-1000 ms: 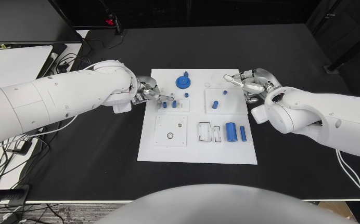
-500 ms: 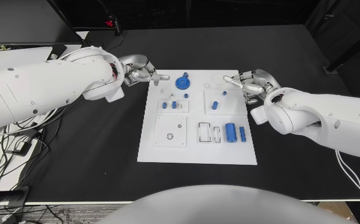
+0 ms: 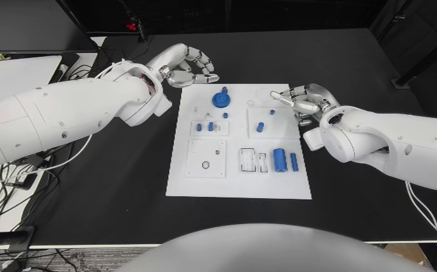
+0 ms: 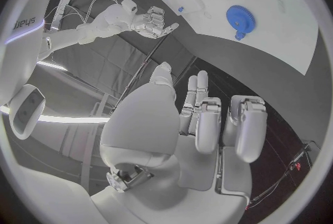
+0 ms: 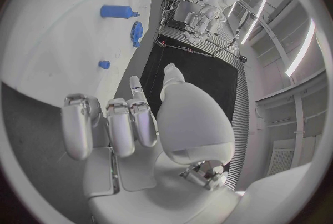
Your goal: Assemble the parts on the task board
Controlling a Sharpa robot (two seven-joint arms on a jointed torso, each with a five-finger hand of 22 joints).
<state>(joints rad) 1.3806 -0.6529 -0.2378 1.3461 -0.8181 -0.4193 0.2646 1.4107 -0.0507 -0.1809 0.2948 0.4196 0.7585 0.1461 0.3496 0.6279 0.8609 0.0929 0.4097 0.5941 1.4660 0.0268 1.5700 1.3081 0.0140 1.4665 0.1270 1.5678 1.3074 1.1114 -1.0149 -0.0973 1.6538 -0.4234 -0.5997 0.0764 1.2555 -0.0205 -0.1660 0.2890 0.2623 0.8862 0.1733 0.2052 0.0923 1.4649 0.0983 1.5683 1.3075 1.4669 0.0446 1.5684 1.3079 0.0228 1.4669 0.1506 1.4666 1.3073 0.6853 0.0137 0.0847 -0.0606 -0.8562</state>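
Hovering left robot hand (image 3: 187, 67), empty, beside task board (image 3: 239, 187)

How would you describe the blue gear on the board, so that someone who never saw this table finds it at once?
Start from the white task board in the middle of the black table. Go to its far edge, left of centre, close to the left hand. There lies the blue gear: a round toothed disc, the widest blue part, while its neighbours are small pegs and cylinders.
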